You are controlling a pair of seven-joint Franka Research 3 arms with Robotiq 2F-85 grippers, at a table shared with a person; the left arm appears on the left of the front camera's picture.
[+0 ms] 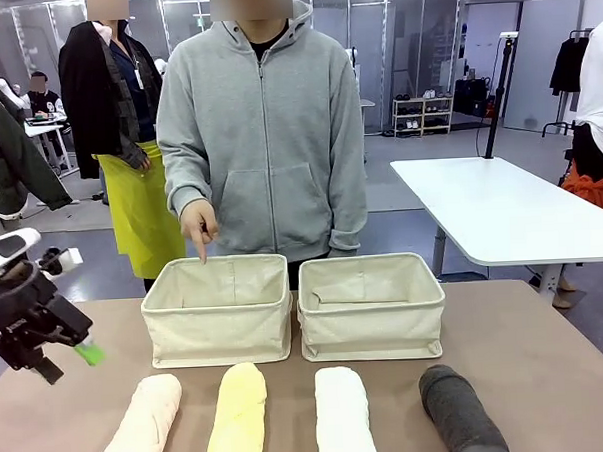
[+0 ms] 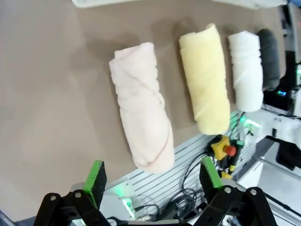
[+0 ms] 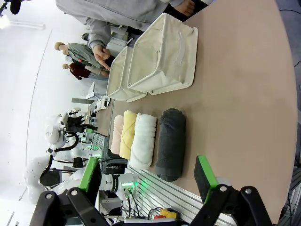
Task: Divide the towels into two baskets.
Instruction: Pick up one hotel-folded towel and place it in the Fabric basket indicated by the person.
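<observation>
All four rolls lie in a row along the near edge of the brown counter (image 1: 547, 355): pale pink towel (image 2: 141, 106), light yellow towel (image 2: 206, 77), white towel (image 2: 246, 70), dark grey towel (image 3: 170, 143). Nothing has been sorted yet. The left basket (image 1: 218, 335) and right basket (image 1: 374, 333) are floppy cream canvas and sit side by side behind the rolls, with the person's finger (image 1: 202, 252) aimed at the left one. The left hand (image 2: 153, 175) and right hand (image 3: 148, 172) are both spread wide and carrying nothing. These are fluffy terry logs, so I'd guess light, squashy and not slippery. I'd pinch across the middle of a roll. Grab an end and it'll probably sag or unroll.
</observation>
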